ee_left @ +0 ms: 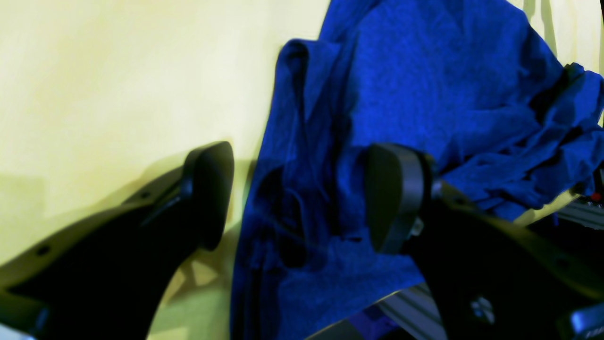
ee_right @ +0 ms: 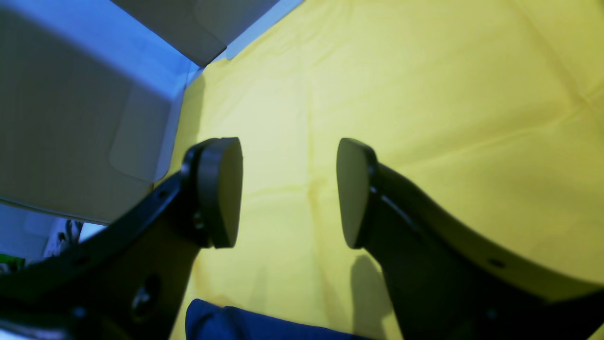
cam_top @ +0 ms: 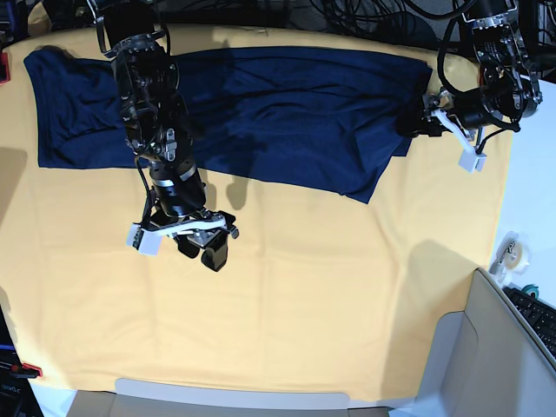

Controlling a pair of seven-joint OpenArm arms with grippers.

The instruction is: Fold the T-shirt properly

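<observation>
The dark navy T-shirt (cam_top: pixel 295 95) lies spread flat across the far part of the yellow table cloth (cam_top: pixel 304 304), with a sleeve reaching the far left. My left gripper (cam_top: pixel 415 122) is at the shirt's right edge. In the left wrist view it (ee_left: pixel 302 198) is open, with bunched shirt fabric (ee_left: pixel 424 85) between and behind its fingers. My right gripper (cam_top: pixel 201 248) is open and empty over bare cloth, just in front of the shirt's near edge. In the right wrist view it (ee_right: pixel 288 193) hovers over the yellow cloth (ee_right: pixel 424 94), and a bit of shirt (ee_right: pixel 226 323) shows at the bottom.
A grey box (cam_top: pixel 486 347) stands at the near right corner, also seen in the right wrist view (ee_right: pixel 71 94). A tape roll (cam_top: pixel 508 252) and a keyboard (cam_top: pixel 539 317) lie off the table's right edge. Cables hang behind the far edge.
</observation>
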